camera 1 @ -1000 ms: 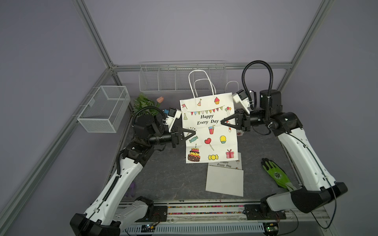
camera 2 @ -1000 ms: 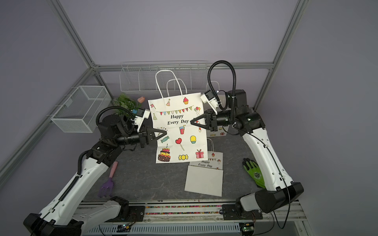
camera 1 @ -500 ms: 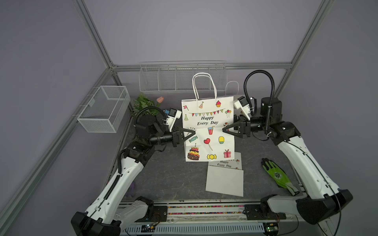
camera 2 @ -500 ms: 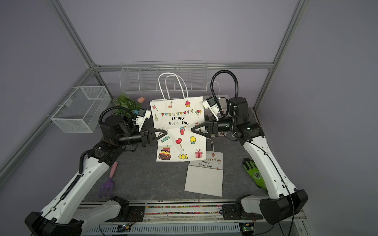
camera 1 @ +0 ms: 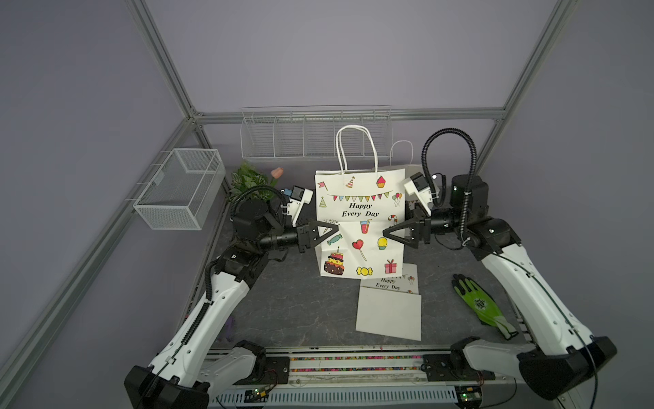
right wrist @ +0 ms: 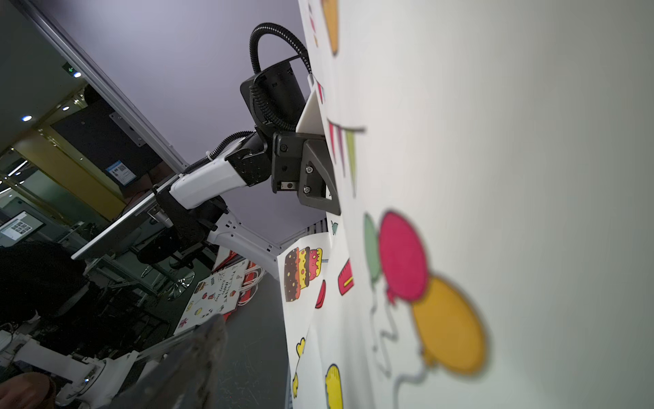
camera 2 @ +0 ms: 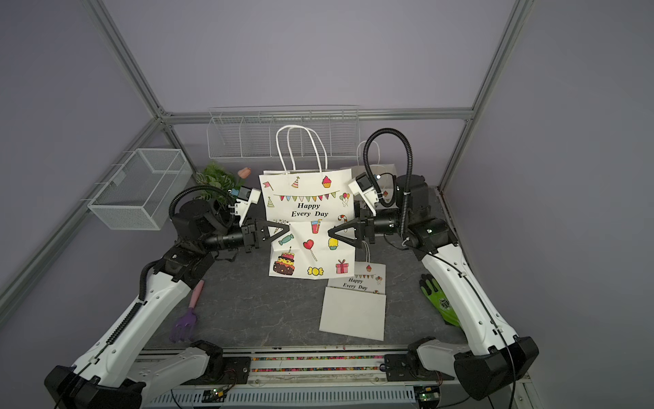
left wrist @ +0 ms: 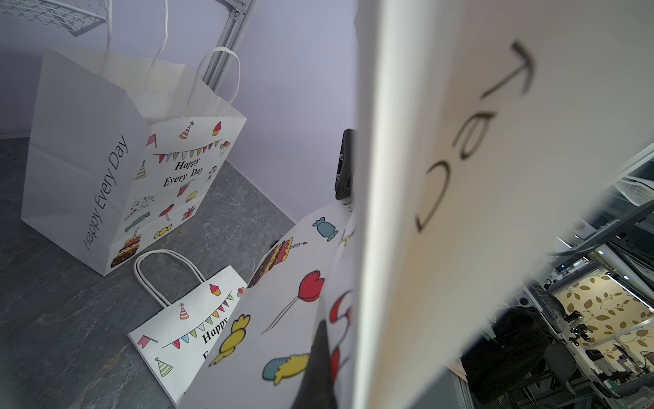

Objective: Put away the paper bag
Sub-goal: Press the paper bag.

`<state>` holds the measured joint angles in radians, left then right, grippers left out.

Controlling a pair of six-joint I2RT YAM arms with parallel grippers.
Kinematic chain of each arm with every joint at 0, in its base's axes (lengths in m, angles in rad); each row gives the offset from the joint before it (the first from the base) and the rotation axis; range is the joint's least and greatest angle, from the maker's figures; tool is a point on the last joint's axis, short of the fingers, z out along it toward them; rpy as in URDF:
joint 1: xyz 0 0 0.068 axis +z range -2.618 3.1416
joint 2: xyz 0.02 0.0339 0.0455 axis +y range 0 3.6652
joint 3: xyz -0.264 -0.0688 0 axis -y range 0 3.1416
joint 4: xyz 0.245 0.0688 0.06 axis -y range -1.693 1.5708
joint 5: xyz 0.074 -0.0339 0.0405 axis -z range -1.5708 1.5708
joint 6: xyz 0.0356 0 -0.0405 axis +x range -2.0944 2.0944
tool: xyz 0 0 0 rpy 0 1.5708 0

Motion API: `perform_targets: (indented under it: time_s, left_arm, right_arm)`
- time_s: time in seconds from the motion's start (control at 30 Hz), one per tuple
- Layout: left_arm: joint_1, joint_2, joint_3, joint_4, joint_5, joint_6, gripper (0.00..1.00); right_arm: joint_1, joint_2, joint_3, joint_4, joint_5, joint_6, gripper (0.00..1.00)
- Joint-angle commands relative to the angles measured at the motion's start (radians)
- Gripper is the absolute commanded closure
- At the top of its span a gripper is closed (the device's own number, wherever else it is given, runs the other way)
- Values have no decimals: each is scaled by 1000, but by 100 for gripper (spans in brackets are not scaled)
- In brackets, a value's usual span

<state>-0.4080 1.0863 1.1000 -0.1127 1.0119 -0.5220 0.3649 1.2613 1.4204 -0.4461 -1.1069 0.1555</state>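
Observation:
The paper bag [camera 1: 359,226] [camera 2: 311,226], white and flattened with "Happy Every Day" and party pictures, hangs upright over the middle of the table, handles up. My left gripper [camera 1: 336,234] [camera 2: 291,234] is shut on its left edge. In the left wrist view the bag [left wrist: 477,141] fills much of the frame beside one dark fingertip [left wrist: 318,371]. My right gripper [camera 1: 387,232] [camera 2: 332,233] stands open at the bag's right edge, one finger in front of the paper. The right wrist view shows that blurred finger [right wrist: 198,354] apart from the bag [right wrist: 495,177]; the second finger is hidden.
A wire rack [camera 1: 315,132] hangs on the back wall and a mesh basket [camera 1: 180,187] on the left wall. A folded bag lies flat in front. Another bag [left wrist: 106,159] stands at the back right. Around them are a plant [camera 1: 249,179], a green glove [camera 1: 481,304] and a purple rake [camera 2: 185,318].
My right gripper has opened and let go of the bag's right edge, and that arm has dropped a little. The bag now hangs straighter, held by the left gripper alone.

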Motion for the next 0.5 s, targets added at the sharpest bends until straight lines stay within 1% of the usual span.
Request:
perform_targets:
  time_s: [0.0,0.2,0.3,0.4,0.47]
  left_arm:
    - [7,-19,46,39,36,13,100]
    - [6,-28,43,18,70,20,100]
    - [5,-40,55,-11,76,38,100]
    - [6,-43,76,-29,72,48,100]
    - [5,-40,82,0,78,28,100]
  right_arm:
    - [-15,-5,5,-63,45,-20,11]
    - [-70,6,32,-12,47,2,11]
    - [-107,3,7,111,-7,100,11]
    - [-102,1,-35,240,-85,207,11]
    - [-92,-8,-70,320,-124,261,11]
